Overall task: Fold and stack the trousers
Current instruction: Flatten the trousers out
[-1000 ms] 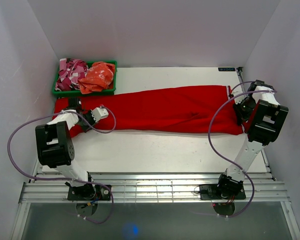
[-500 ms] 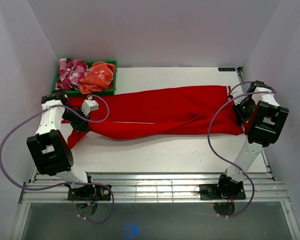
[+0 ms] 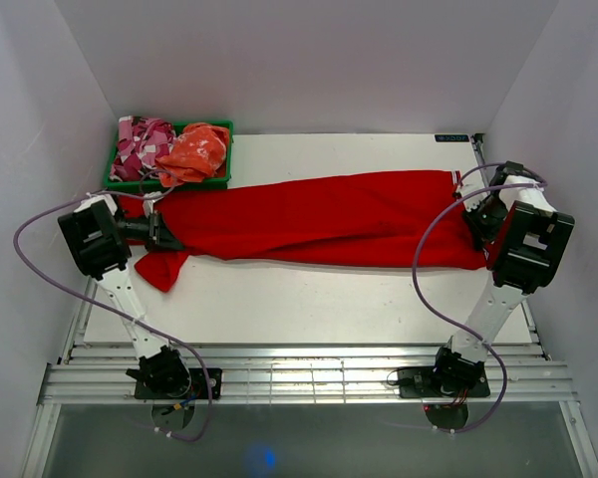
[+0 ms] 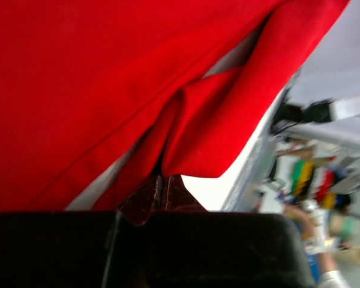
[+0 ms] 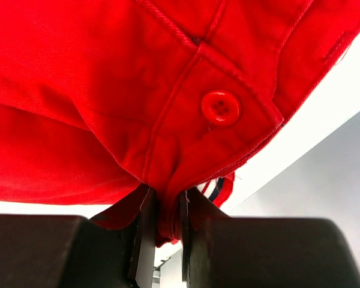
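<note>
White walls enclose a pale desk [image 3: 309,299]; the trousers [image 3: 319,219] lie stretched nearly the whole way across it, legs to the left, waist to the right; a green basket [image 3: 215,182] of other garments sits at the far left corner, just beside the legs; the left gripper [image 3: 162,231] is shut and empty just over the leg cloth; the right gripper [image 3: 475,214] pinches the waistband near a red button [image 5: 220,108].
</note>
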Tool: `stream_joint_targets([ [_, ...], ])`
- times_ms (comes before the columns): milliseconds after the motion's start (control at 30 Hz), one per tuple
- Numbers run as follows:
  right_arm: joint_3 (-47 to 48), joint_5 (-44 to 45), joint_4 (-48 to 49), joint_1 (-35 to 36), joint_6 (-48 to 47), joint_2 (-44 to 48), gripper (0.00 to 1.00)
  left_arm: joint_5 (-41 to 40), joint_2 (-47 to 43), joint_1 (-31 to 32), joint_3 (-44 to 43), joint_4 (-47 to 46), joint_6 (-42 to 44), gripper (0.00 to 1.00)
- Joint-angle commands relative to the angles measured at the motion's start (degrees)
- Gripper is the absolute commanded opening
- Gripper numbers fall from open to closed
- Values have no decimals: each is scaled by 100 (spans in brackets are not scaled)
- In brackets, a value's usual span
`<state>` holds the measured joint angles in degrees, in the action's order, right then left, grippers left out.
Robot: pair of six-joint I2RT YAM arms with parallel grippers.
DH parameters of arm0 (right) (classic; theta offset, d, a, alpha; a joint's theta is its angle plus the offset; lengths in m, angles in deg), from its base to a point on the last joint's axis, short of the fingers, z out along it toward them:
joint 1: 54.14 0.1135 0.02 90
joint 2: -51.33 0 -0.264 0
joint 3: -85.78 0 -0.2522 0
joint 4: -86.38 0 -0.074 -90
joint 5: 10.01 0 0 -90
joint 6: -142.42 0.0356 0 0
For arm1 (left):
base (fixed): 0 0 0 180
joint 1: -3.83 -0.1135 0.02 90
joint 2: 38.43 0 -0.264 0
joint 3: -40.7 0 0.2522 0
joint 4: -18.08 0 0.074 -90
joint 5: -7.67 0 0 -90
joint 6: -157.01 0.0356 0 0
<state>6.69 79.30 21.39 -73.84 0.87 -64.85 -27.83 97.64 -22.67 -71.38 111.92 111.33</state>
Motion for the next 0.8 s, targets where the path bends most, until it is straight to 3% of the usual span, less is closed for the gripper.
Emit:
stream_joint_targets([
  [0, -313, 666, 525, -130, -417, -229, 8, 579, 279, -382, -459, 43, -792, 0],
  [33, -322, 701, 569, -130, -426, -247, 8, 649, 393, -452, -573, 43, -897, 2],
  [133, -313, 702, 569, -130, -444, -282, 8, 432, 403, -602, -679, 35, -750, 33],
  [167, -322, 684, 561, -130, -444, -274, 8, 334, 185, -619, -671, 26, -644, 62],
  [233, -357, 649, 526, -121, -444, -247, 8, -24, -149, -628, -670, 26, -267, 73],
  [267, -366, 632, 508, -121, -435, -238, 8, -192, -577, -637, -671, -9, -91, 84],
  [400, -418, 561, 481, -121, -409, -168, 8, -930, -1851, -786, -329, -885, 252, 93],
  [500, -419, 526, 438, -121, -391, -151, 8, -1423, -2817, -865, 276, -1054, 988, 94],
  [633, -401, 482, 429, -130, -365, -133, 8, -2258, -4130, -874, 2015, -1731, 2515, 96],
  [767, -383, 456, 411, -121, -347, -142, 8, -2506, -5291, -980, 3879, -2697, 3755, 98],
])
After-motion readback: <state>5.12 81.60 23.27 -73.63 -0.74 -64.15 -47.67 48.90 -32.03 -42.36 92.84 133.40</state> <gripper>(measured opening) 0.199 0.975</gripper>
